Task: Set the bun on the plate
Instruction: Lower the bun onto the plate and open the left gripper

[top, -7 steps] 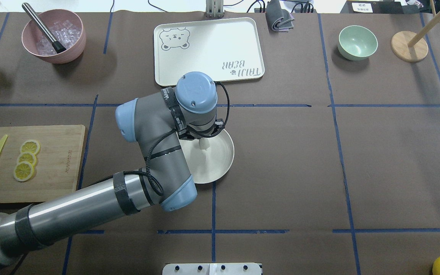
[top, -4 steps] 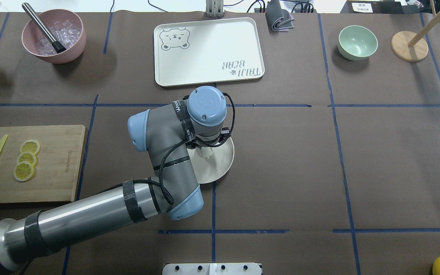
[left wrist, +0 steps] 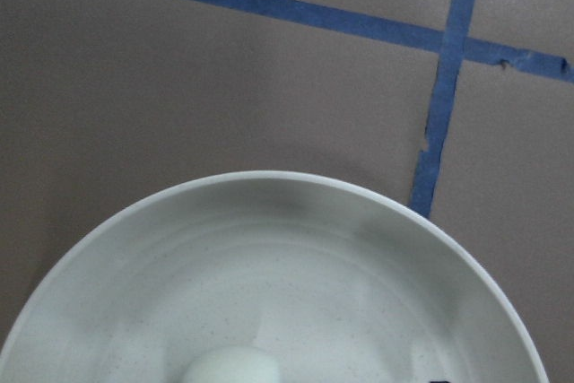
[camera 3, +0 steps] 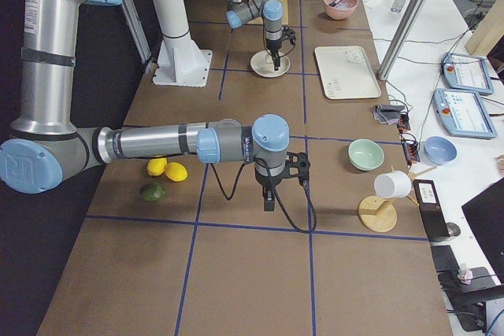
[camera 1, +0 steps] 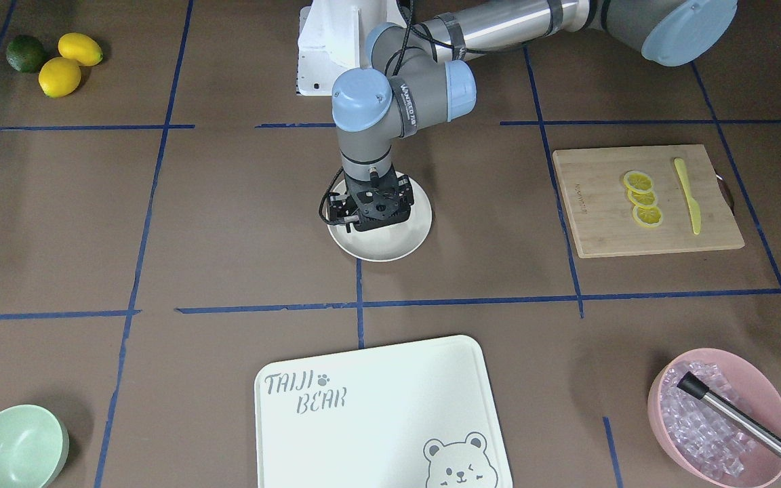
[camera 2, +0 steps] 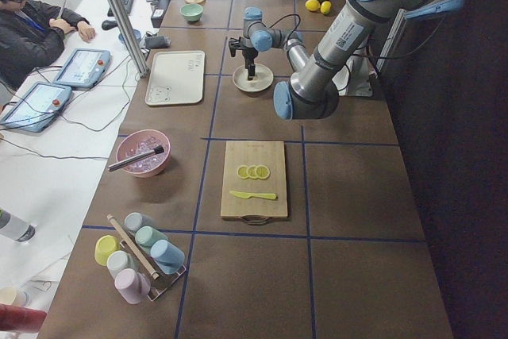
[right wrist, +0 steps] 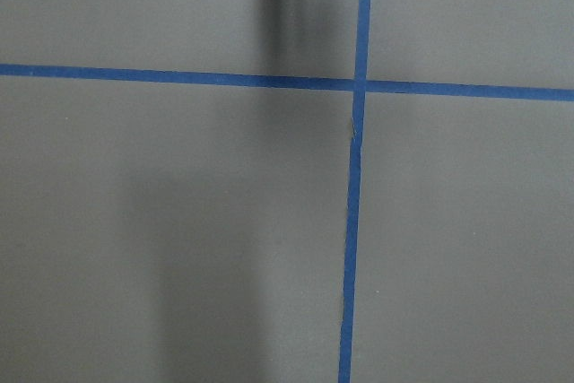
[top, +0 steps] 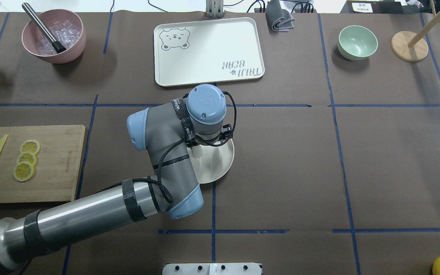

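The round cream plate [top: 220,164] lies at the table's middle. In the front-facing view my left gripper [camera 1: 371,213] points straight down over the plate [camera 1: 390,247], and its body hides its fingers. The bun [top: 196,151], a small white lump, peeks out under the left wrist, over the plate's inner part. In the left wrist view the bun [left wrist: 229,367] sits at the bottom edge, low over the plate [left wrist: 269,248]; it is no longer gripped. My right gripper [camera 3: 268,201] hangs over bare table far from the plate, and it is open.
A bear-printed white board [top: 208,49] lies beyond the plate. A pale green bowl [top: 357,42] and a wooden stand [top: 409,46] are far right. A pink bowl of ice [top: 54,36] and a cutting board [top: 52,160] with lemon slices are on the left. A person [camera 2: 32,21] sits at the side desk.
The left arm shifted right and toward the robot over the plate a second ago, then held almost still. The bun now shows slightly further left under the wrist.
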`<act>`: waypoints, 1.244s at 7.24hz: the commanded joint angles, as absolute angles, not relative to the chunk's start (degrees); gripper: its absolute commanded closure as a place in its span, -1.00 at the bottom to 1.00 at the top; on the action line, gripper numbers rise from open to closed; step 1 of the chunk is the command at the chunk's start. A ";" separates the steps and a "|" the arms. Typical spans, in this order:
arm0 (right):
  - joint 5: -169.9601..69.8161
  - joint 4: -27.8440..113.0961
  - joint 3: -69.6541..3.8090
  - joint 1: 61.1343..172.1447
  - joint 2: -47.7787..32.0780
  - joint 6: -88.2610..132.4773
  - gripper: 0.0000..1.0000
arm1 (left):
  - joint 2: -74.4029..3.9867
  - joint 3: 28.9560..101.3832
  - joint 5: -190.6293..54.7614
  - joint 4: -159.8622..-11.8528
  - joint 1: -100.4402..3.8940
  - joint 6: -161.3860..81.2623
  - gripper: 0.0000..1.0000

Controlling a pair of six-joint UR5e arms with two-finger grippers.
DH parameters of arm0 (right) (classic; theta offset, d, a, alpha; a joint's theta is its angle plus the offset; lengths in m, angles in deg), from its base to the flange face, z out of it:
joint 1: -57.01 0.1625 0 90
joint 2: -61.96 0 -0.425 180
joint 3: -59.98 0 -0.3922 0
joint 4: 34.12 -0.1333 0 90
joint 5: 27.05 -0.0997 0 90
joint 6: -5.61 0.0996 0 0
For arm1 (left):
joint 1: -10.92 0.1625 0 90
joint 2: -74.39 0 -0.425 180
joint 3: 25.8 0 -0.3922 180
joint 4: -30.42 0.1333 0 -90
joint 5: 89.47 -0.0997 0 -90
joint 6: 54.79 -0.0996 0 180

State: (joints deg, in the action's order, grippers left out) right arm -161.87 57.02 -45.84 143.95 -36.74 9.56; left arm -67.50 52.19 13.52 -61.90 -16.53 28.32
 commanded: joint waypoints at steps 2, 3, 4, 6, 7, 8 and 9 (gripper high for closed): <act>-161.87 57.02 -45.84 143.84 -36.74 9.56 -1.00 | -67.47 52.60 13.89 -61.78 -16.67 27.22 -0.99; -161.87 57.02 -45.84 143.84 -36.74 9.56 -1.00 | -67.47 52.86 14.76 -61.60 -16.76 26.95 -0.99; -161.79 57.02 -45.84 143.93 -36.74 9.56 -1.00 | -67.30 53.47 16.34 -61.43 -17.11 26.16 -0.99; -161.79 57.02 -45.84 143.93 -36.74 9.56 -1.00 | -67.29 53.65 16.70 -61.25 -17.81 25.89 -0.99; -161.79 57.02 -45.84 143.84 -36.83 9.56 -1.00 | -65.55 55.92 19.49 -60.90 -19.04 23.72 -0.99; -161.79 57.02 -45.84 143.84 -36.83 9.56 -1.00 | -59.79 62.12 21.69 -60.11 -20.96 17.69 -0.99; -161.79 57.02 -45.84 143.93 -36.83 9.56 -1.00 | -54.08 67.83 25.37 -58.80 -24.29 10.58 -0.99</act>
State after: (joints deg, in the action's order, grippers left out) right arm -161.79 57.02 -45.83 143.87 -36.82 9.56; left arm -60.49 61.21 21.56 -60.10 -20.99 18.17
